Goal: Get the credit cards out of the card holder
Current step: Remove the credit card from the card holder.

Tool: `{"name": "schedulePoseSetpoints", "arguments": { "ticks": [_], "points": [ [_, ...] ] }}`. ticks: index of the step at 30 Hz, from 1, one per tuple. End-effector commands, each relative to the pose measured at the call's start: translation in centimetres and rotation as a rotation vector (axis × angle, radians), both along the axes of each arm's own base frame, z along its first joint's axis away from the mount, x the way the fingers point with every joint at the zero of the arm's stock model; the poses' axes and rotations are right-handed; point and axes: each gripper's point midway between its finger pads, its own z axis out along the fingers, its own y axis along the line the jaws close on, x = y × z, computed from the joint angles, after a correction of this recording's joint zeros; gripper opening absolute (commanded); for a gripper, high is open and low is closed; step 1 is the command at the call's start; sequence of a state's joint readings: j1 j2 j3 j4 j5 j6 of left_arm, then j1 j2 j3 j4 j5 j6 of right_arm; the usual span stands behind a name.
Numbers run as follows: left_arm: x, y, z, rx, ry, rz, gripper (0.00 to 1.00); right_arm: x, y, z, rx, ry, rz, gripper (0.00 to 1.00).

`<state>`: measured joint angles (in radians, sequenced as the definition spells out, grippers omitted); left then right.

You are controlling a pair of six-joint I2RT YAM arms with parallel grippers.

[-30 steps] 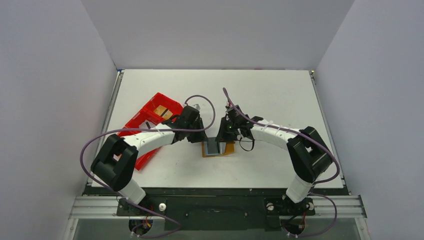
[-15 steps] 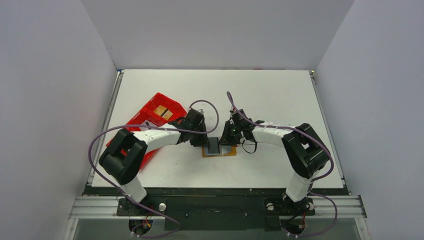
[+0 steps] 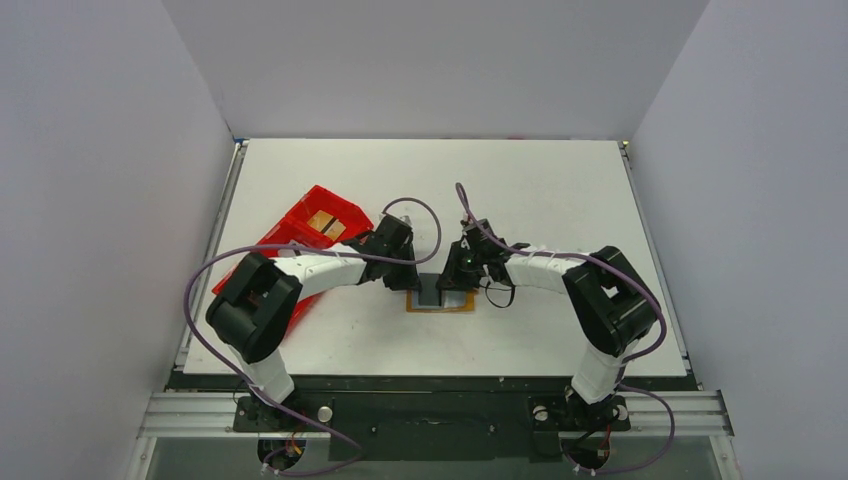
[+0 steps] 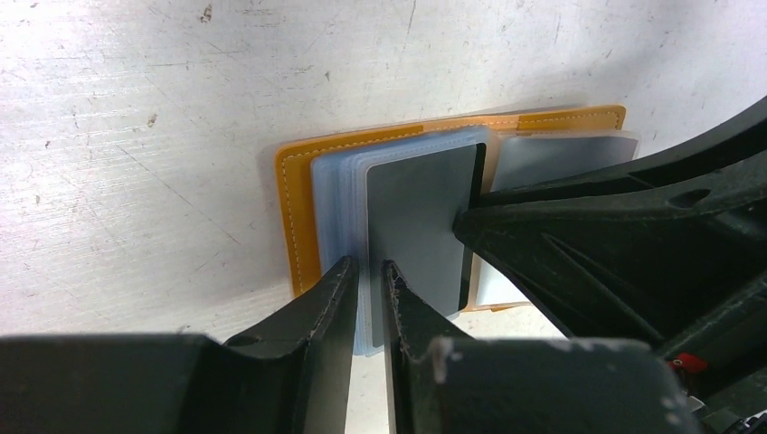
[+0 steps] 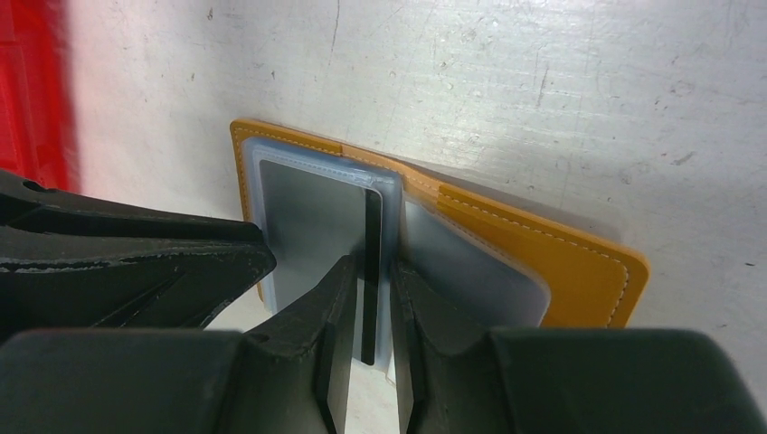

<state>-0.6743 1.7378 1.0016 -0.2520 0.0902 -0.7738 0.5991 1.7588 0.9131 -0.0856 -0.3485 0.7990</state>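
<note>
The card holder (image 3: 440, 308) is laid open and flat on the white table (image 3: 560, 190), near the middle, between the two grippers. Its tan cover is seen under a stack of pale blue-grey credit cards (image 4: 339, 194), which is lying on the left half of the holder. One dark grey leaf of the stack, the top card (image 4: 421, 226), is lying flat above the others.

The left gripper (image 4: 369, 289) is brought low to the near edge of the stack. Its fingers (image 4: 330, 303) are almost together, and the pale edge of the cards is caught in the narrow gap between them.

The right gripper (image 5: 371, 294) is set against the holder from the other side. Its fingers (image 5: 411, 312) are also nearly closed, and they are at the right edge of the stack. In the left wrist view, one finger of the right gripper is seen touching the right edge of the top card. It cannot be told how hard either gripper is pressing.

On the right half of the holder, another pale card is seen lying flat.

A red tray (image 3: 300, 215) is placed on the table to the left, behind the left arm, apart from the holder.
</note>
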Motion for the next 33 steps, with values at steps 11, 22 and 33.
{"name": "schedulePoseSetpoints", "arguments": {
  "ticks": [11, 22, 33],
  "points": [
    [-0.1, 0.6, -2.2, 0.088, 0.047, 0.035, 0.00, 0.9, 0.9, 1.5, 0.210, -0.036, -0.031, 0.20],
    [-0.5, 0.8, -2.9, 0.107, 0.064, 0.045, 0.00, 1.2, 1.0, 2.2, 0.335, -0.022, -0.071, 0.15],
    [-0.9, 0.5, -3.2, 0.114, 0.069, 0.035, 0.00, 1.5, 1.5, 3.3, 0.396, -0.042, -0.072, 0.11]
  ]
}}
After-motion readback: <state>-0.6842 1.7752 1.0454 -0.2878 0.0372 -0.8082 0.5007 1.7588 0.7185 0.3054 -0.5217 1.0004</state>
